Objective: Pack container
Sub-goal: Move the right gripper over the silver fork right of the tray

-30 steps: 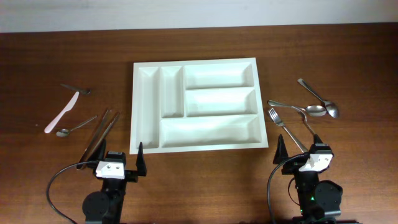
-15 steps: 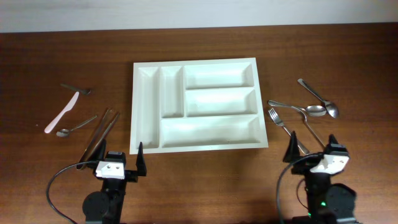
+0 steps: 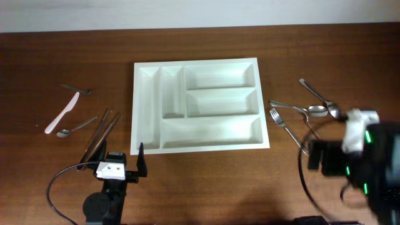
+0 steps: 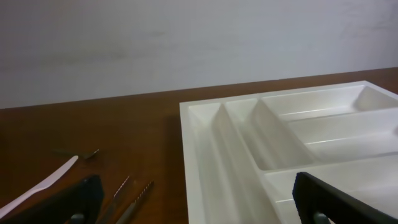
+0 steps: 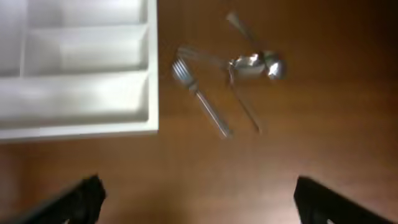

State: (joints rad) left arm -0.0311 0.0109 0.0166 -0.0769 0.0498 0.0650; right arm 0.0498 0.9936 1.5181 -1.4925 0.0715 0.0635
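Both jaws gaped wide, gripping nothing.
Left jaws stayed put, container [image 3: 212, 130] just ahead; right jaws had lifted and swung rightward, fork [image 5: 199, 96] and spoons [image 5: 258, 65] ahead, container ahead-left.

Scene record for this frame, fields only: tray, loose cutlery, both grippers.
container: white five-compartment tray, centre of table, all compartments empty
left of container: white plastic knife, small spoon, pair of long metal utensils, all on the wood
right of container: fork, spoons, on the wood, overlapping
left gripper: open, empty, at the container's near left corner
right gripper: open, empty, over bare wood near the fork; arm blurred in the overhead view
packed so far: nothing
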